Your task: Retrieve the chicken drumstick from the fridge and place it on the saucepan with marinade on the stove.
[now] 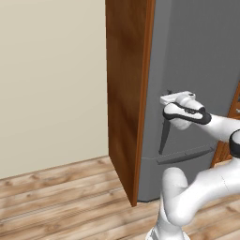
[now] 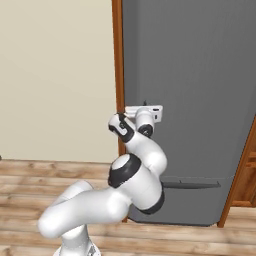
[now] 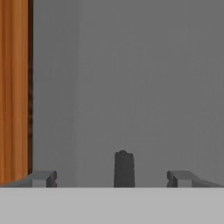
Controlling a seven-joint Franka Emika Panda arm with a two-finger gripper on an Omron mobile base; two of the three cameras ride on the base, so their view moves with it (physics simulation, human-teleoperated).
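Item one, far left: we record a plain cream wall (image 1: pixel 51 79) above a wood-plank floor (image 1: pixel 61 192).

Item two: the brown side panel (image 1: pixel 124 93) of the fridge (image 1: pixel 197 61), standing upright from the floor; in the hand view it runs as an orange-brown strip (image 3: pixel 15 92) down the left edge.

Item three: the fridge's grey door, shut, so we cannot see the drumstick, and we cannot tell where it lies. A long dark handle (image 1: pixel 164 133) hangs vertically on the door near the panel, and a second dark handle (image 1: pixel 185 154) lies crosswise below it, just under the lower drawer seam.

Item four: the gripper (image 3: pixel 113 178), held level against the door at the top of the vertical handle. Its fingers (image 3: pixel 43 178) stand spread wide and hold nothing; in the hand view the handle's dark tip (image 3: pixel 124 168) rises between them, touching neither. From the right base view the hand (image 2: pixel 144 116) sits just beside the panel's edge.

Item five, far right: a further strip of brown wood (image 2: pixel 240 175) beside the fridge.
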